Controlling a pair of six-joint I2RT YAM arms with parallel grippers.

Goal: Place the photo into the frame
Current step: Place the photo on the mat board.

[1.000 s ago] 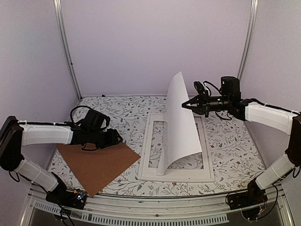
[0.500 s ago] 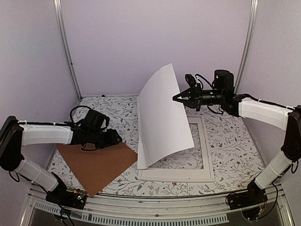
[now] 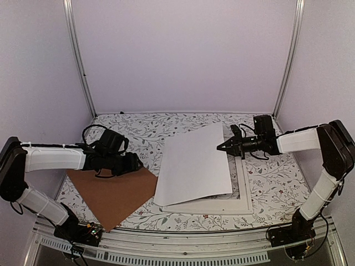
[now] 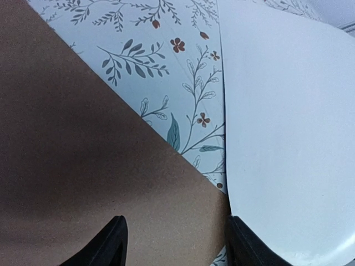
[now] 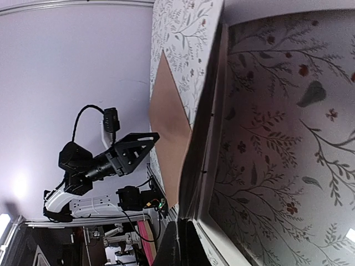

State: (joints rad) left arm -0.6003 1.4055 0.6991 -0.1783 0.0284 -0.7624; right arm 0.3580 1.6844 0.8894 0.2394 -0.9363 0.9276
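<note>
Right tool (image 3: 218,147) pinching photo (image 3: 194,166) edge; sheet lying white back up, left of tool, overhanging frame (image 3: 243,188) left rail. Left tool (image 3: 138,164) hovering half-open, empty, over board (image 3: 113,194). Risk: releasing now leaving photo skewed outside recess.

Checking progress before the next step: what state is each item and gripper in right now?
White rectangular picture frame: flat on table, mostly covered.
Large white-backed photo: lying skewed across frame, right edge pinched.
Brown backing board: flat on table, left.
Left gripper: open, over board.
Right gripper: shut on photo.
</note>
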